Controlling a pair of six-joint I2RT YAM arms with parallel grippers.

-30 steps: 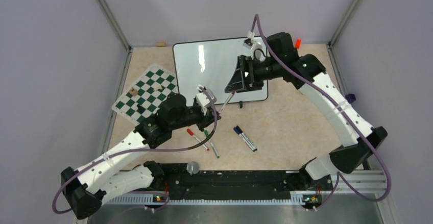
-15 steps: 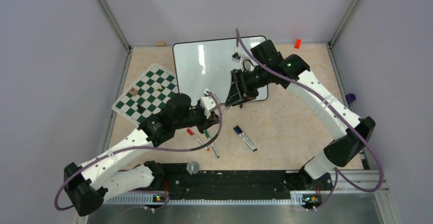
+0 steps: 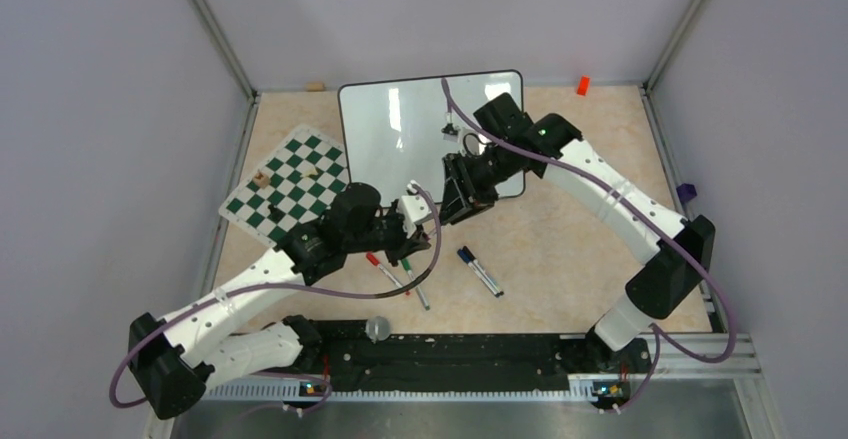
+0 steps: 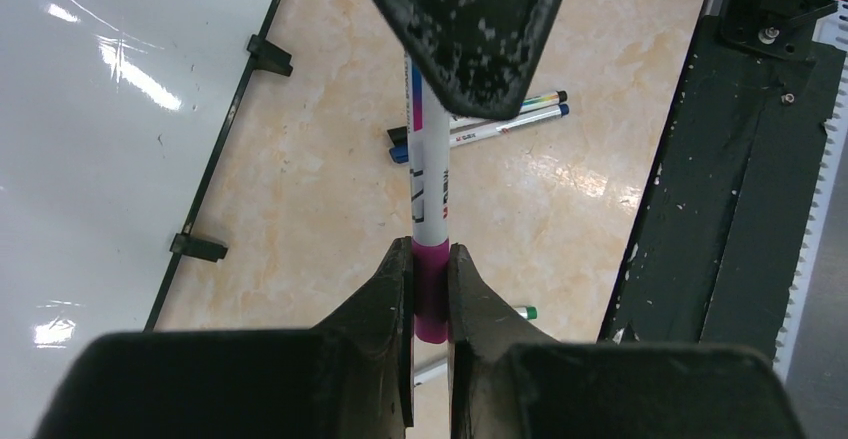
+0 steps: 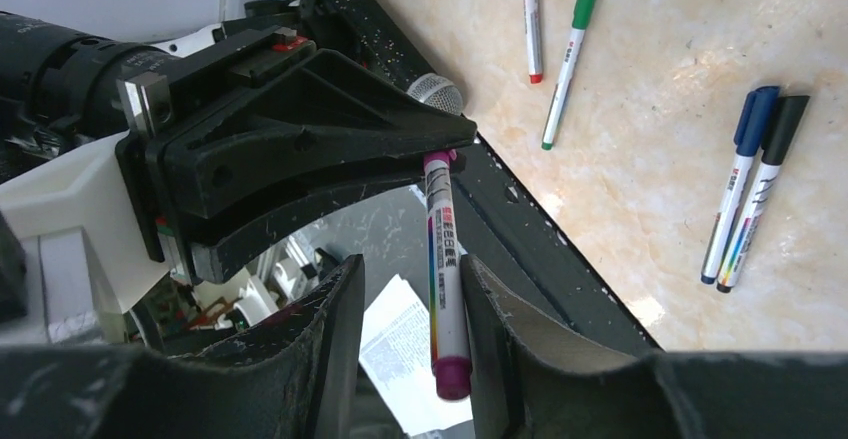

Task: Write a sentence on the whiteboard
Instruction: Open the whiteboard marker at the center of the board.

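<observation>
Both arms — the left arm and the right arm — are white moulded shells between black rounded joint housings. A thin purple cable loops along each. A green light (tiny) glows on the right one. The black wedge-shaped gripper fingers carry pale speckled scuffs.

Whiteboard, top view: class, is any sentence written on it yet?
No, the whiteboard shows a bare white surface with only light reflections, no lettering.

**Whiteboard at the back, pens in front**

The whiteboard lies at the table's far middle, with the chess mat just beside it on the left. Before the board's near edge, the left gripper and right gripper face each other, a marker between them. Loose pens lie nearer the arm bases.
</observation>
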